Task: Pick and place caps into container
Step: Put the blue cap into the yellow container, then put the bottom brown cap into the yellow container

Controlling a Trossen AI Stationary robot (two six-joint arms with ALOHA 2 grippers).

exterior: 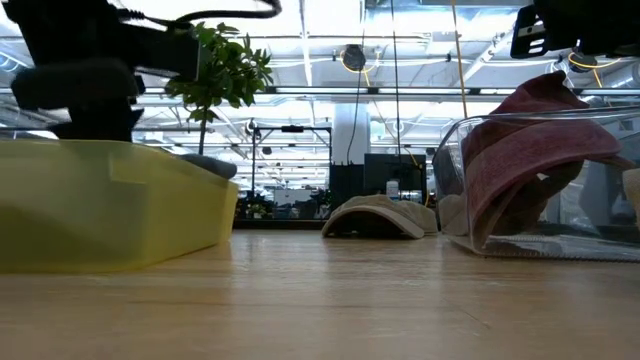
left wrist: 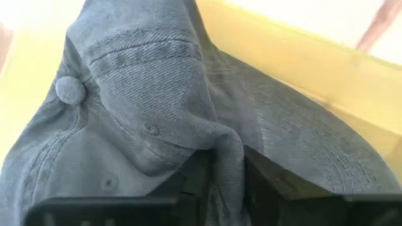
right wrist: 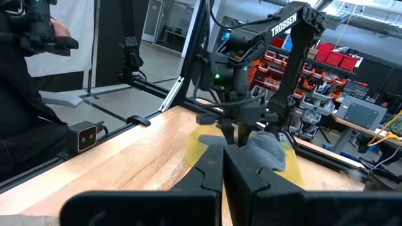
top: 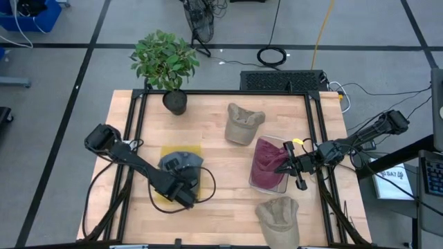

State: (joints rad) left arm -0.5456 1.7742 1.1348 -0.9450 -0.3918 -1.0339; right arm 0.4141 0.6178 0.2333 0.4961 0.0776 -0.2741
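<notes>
A blue-grey cap (top: pixel 183 164) lies in the yellow container (top: pixel 196 149) at the table's left. It fills the left wrist view (left wrist: pixel 157 107). My left gripper (top: pixel 178 181) stands over it, slightly open around its cloth. A maroon cap (top: pixel 266 164) sits heaped in the clear container (exterior: pixel 452 150) at the right, rising above its rim (exterior: pixel 545 95). My right gripper (top: pixel 282 166) is above it, shut and empty (right wrist: pixel 223 154). One khaki cap (top: pixel 242 123) lies on the table at the far middle, and another khaki cap (top: pixel 279 214) lies by the near edge. My left gripper has a raised fold of the blue-grey cap's crown cloth (left wrist: pixel 227 157) between its two fingers (left wrist: pixel 267 185), coming from above. The cap rests in the yellow container (left wrist: pixel 301 69), its top button (left wrist: pixel 70 90) showing beside the fold.
A potted plant (top: pixel 166 66) stands at the table's far left corner. A black frame rail (top: pixel 228 92) runs around the table. A person shows beyond the table in the right wrist view (right wrist: pixel 31 81). Bare wood lies between the two containers (top: pixel 225 173).
</notes>
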